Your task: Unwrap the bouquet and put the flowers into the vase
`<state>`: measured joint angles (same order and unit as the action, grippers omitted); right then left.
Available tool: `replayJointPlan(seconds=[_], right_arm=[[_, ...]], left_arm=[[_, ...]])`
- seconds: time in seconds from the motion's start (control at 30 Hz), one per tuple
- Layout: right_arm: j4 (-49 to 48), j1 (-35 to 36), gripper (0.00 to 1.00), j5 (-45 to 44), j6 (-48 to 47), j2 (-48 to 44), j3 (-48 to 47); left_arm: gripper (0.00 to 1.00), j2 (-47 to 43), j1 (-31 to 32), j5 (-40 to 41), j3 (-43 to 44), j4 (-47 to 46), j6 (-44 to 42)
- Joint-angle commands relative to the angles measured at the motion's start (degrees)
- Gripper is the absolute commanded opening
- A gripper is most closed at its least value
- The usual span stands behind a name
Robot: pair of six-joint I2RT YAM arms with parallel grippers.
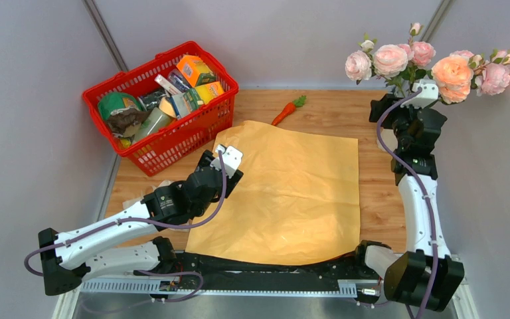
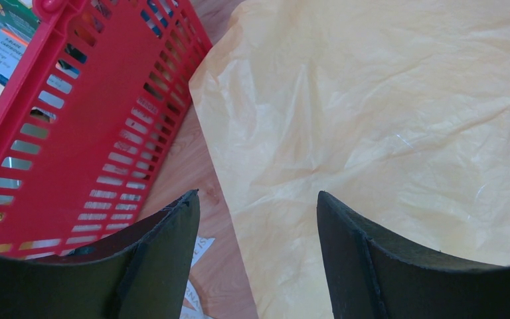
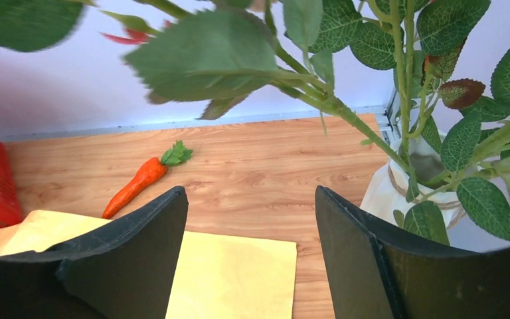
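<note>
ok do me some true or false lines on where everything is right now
The flowers stand in the vase. True.
The wrapping paper lies spread flat on the table. True.
The toy carrot sits in the red basket. False: the toy carrot lies on the table, outside the red basket.
The left tool grips the wrapping paper. False: its jaws stand open, holding nothing.
The right tool is open and empty. True.

Crinkled matt wrapping paper (image 1: 285, 193) on wood-grain table (image 1: 374, 199).
</note>
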<state>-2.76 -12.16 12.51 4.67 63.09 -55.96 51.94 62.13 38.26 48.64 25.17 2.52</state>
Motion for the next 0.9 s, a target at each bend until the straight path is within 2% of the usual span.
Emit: replayJointPlan(seconds=[0.0, 0.17, 0.47, 0.6, 0.7, 0.77, 0.87], right_arm=[[5.65, 0.39, 0.74, 2.34, -0.62, -5.42, -4.5], [10.58, 0.56, 0.73, 5.41, 1.22, -9.56, -7.75], [12.17, 1.53, 0.75, 9.81, -0.62, -12.29, -16.71], [9.37, 2.06, 0.79, 10.16, -6.4, -10.89, -21.02], [3.31, 2.23, 0.9, 12.7, -13.69, -10.44, -19.72], [-2.05, 2.49, 0.91, 13.06, -18.0, -10.18, -17.87], [-3.83, 2.85, 0.92, 14.73, -25.04, -7.55, -18.21]], left_arm=[[0.73, -0.09, -0.08, 0.85, 0.22, -0.56, -1.03], [0.73, -0.44, -0.08, 0.94, 0.22, -0.47, -1.03], [0.73, -0.88, -0.08, 0.68, 0.22, -0.47, -1.03], [0.73, -0.97, -0.08, 0.41, 0.4, -0.38, -0.94], [0.73, -1.05, -0.08, 0.85, 0.4, -0.21, -1.03], [0.73, -1.23, -0.08, 0.94, 0.31, -0.3, -0.94], [0.73, -1.23, -0.08, 0.76, 0.14, -0.47, -0.94]])
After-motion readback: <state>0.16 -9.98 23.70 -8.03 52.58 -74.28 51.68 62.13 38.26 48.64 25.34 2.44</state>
